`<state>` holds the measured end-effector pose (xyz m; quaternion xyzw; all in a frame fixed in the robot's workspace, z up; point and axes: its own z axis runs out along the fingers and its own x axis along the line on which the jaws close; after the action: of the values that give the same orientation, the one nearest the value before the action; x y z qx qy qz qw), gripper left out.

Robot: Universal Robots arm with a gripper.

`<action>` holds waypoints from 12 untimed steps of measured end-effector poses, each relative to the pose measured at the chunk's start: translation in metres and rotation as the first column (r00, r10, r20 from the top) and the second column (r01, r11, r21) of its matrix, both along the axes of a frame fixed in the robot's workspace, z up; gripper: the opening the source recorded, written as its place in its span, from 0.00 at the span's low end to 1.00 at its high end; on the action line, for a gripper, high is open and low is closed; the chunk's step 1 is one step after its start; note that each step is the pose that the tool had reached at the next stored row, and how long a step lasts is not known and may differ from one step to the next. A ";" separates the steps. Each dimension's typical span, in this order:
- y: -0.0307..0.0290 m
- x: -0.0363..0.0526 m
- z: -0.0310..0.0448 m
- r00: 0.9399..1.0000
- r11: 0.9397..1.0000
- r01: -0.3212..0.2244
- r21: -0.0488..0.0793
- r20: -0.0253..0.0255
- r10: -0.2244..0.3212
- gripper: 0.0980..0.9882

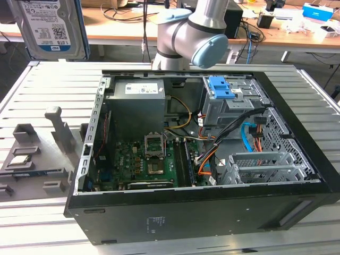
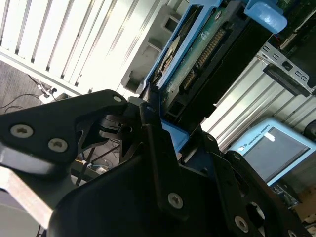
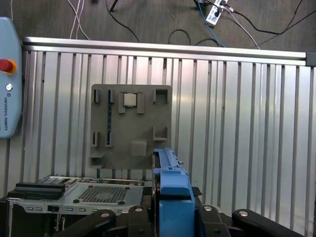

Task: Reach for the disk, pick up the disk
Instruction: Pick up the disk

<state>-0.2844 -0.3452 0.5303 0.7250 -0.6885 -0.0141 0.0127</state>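
Disk (image 1: 50,24) is clamped in the claw (image 3: 172,212): the black fingers (image 2: 154,131) are closed on it from both sides and press against its bright blue side rails. In the first wrist view it stands edge-on between them, a blue rail facing the camera. In the second wrist view the disk (image 2: 195,69) reaches out past the fingertips, with its green circuit board and connector row showing. It hangs in the air, touching nothing but the claw (the exterior view has it upright at its left, white-and-blue label toward the camera).

Well below the claw lies the slatted metal table (image 3: 237,123). Beneath it and out beyond the fingertips sits a grey fixture plate (image 3: 131,126), flat on the slats, with a small square silver chip (image 3: 129,99) in one of its recesses. Also below the claw, to one side of the held disk, is the open computer case (image 1: 212,212), lying on its side; inside it are a green motherboard (image 1: 143,162) and a blue latch piece (image 1: 220,87) on the drive bay. A light-blue teach pendant (image 3: 10,89) with a red button rests at the table's edge, well apart from the claw.
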 end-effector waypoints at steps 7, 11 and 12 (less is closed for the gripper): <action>0.0001 0.0244 -0.0002 1.000 1.000 0.000 0.000 0.000 0.000 0.30; 0.0003 0.0373 -0.0004 1.000 1.000 0.000 -0.001 0.000 0.000 0.30; 0.0003 0.0411 -0.0005 1.000 1.000 0.000 -0.001 0.000 0.000 0.30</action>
<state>-0.2433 -0.3449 0.5298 0.7249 -0.6886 -0.0138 0.0130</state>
